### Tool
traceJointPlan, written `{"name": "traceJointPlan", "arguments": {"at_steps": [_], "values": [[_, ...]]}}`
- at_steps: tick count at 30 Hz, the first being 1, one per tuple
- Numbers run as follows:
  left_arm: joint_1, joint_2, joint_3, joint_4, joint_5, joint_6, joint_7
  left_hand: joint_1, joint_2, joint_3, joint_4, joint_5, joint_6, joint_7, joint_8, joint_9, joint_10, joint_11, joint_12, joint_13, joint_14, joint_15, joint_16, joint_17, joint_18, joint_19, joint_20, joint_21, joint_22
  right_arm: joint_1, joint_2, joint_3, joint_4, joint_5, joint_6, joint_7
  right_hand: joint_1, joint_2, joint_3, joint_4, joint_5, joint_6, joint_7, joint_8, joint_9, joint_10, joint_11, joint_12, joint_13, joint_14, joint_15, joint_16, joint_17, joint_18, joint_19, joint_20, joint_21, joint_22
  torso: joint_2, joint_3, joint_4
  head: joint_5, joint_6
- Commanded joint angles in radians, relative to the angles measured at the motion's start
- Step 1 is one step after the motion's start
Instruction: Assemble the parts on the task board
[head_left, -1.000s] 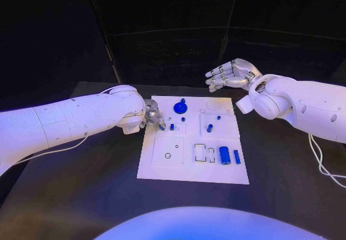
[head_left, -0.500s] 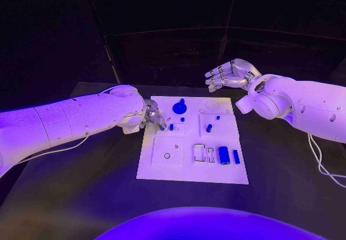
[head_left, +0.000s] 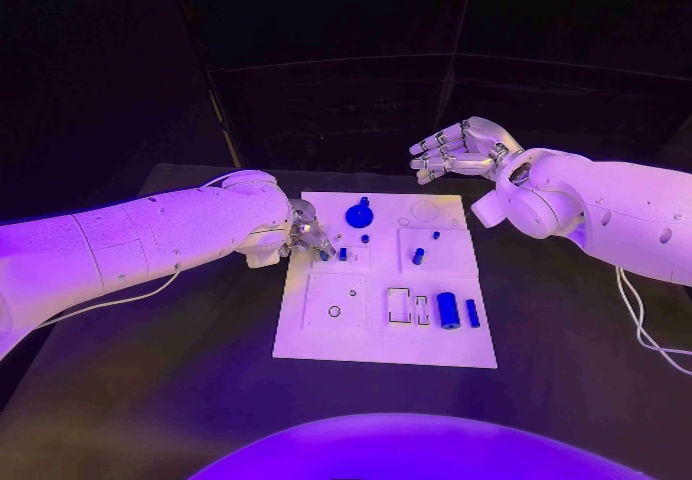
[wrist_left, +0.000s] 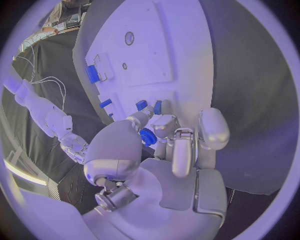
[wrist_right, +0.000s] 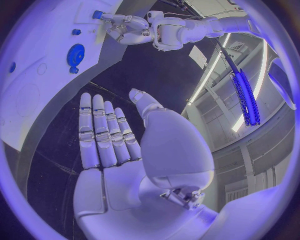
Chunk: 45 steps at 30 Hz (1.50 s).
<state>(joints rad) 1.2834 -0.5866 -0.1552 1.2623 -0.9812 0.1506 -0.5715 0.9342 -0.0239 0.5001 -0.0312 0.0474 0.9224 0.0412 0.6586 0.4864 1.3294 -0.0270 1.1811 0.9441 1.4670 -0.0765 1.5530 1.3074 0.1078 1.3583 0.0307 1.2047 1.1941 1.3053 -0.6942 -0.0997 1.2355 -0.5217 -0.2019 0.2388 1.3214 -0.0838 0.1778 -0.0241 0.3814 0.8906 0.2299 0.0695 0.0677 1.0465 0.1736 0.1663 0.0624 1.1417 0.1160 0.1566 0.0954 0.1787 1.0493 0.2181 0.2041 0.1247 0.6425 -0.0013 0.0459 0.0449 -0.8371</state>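
Working the board's nine o'clock edge.
Left hand (head_left: 306, 236) fingertips down by small blue peg (head_left: 342, 253) on task board (head_left: 382, 345), grip unclear; right hand (head_left: 459, 148) spread empty at one o'clock, giving room.

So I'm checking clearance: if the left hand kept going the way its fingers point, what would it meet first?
Probably the small blue peg standing on the task board, just past the left hand fingertips. The gap is hard to judge, so it may already be nearly touching.
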Motion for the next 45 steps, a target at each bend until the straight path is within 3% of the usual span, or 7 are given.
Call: {"name": "traceJointPlan", "arguments": {"at_steps": [1, 16, 27, 34, 45], "values": [[0.001, 0.002, 0.0, -0.005, -0.003, 0.01, -0.007, -0.01, 0.003, -0.011, 0.003, 0.004, 0.01, 0.0, -0.007, -0.002, 0.002, -0.001, 0.004, 0.0, 0.097, -0.006, 0.004, 0.231, -0.009, 0.005, -0.001, 0.001, 0.002, 0.002, 0.0, 0.001, 0.002, -0.001, 0.005, 0.005, 0.0, 0.009, -0.007, 0.001, 0.002, -0.007, 0.011, 0.007, 0.001, -0.005, -0.002, 0.004, 0.001, -0.006, 0.0, 0.005, -0.001, 0.003, 0.008, -0.002, -0.005, -0.001, 0.0, 0.0003, 0.0003, -0.001, 0.0], [0.001, 0.009, 0.0, -0.02, -0.003, 0.009, -0.006, -0.022, -0.005, -0.066, 0.026, 0.004, 0.024, -0.001, -0.008, -0.009, 0.007, -0.003, 0.008, 0.007, 0.098, -0.007, 0.006, 0.234, -0.011, 0.009, -0.001, 0.004, 0.008, 0.002, -0.002, 0.001, 0.004, -0.001, 0.004, 0.005, -0.001, 0.009, -0.009, 0.003, 0.002, -0.007, 0.011, 0.007, 0.001, -0.005, -0.001, 0.004, 0.001, -0.006, 0.0, 0.005, -0.002, 0.002, 0.009, -0.002, -0.007, -0.002, 0.0, -0.0001, 0.0007, -0.002, -0.001], [0.001, -0.002, 0.001, -0.007, -0.003, -0.022, 0.013, -0.03, -0.023, -0.177, 0.061, 0.004, 0.032, -0.002, -0.01, -0.014, 0.01, -0.003, 0.01, 0.009, 0.098, -0.008, 0.006, 0.235, -0.01, 0.01, -0.002, 0.001, 0.011, 0.002, -0.003, 0.001, 0.005, -0.001, 0.004, 0.006, -0.001, 0.009, -0.009, 0.003, 0.002, -0.007, 0.011, 0.007, 0.001, -0.005, -0.001, 0.004, 0.001, -0.006, 0.0, 0.005, -0.002, 0.002, 0.009, -0.002, -0.007, -0.002, 0.0, -0.0011, 0.0009, -0.003, -0.001], [0.002, -0.021, 0.004, 0.017, -0.003, -0.067, 0.04, -0.016, -0.02, -0.231, 0.075, 0.004, 0.031, -0.003, -0.011, -0.016, 0.009, -0.004, 0.009, 0.008, 0.097, -0.008, 0.005, 0.233, -0.01, 0.01, -0.003, -0.002, 0.011, 0.002, -0.001, 0.001, 0.004, -0.001, 0.005, 0.006, -0.001, 0.009, -0.009, 0.003, 0.002, -0.007, 0.011, 0.007, 0.001, -0.005, -0.001, 0.004, 0.001, -0.006, 0.0, 0.005, -0.002, 0.002, 0.009, -0.002, -0.007, -0.002, 0.0, -0.0008, 0.0005, -0.001, -0.001], [0.005, -0.053, 0.043, 0.049, 0.012, -0.166, 0.105, 0.003, -0.009, -0.324, 0.11, 0.002, 0.022, -0.002, -0.007, -0.016, -0.002, -0.003, -0.001, -0.008, 0.095, -0.008, 0.001, 0.223, -0.007, 0.003, -0.003, -0.019, 0.0, 0.002, -0.001, 0.001, 0.003, -0.002, 0.006, 0.007, -0.001, 0.009, -0.009, 0.003, 0.002, -0.007, 0.011, 0.007, 0.001, -0.005, -0.001, 0.004, 0.001, -0.006, 0.0, 0.005, -0.002, 0.002, 0.009, -0.002, -0.007, -0.002, 0.0, -0.0009, 0.0009, -0.005, 0.0]]}}
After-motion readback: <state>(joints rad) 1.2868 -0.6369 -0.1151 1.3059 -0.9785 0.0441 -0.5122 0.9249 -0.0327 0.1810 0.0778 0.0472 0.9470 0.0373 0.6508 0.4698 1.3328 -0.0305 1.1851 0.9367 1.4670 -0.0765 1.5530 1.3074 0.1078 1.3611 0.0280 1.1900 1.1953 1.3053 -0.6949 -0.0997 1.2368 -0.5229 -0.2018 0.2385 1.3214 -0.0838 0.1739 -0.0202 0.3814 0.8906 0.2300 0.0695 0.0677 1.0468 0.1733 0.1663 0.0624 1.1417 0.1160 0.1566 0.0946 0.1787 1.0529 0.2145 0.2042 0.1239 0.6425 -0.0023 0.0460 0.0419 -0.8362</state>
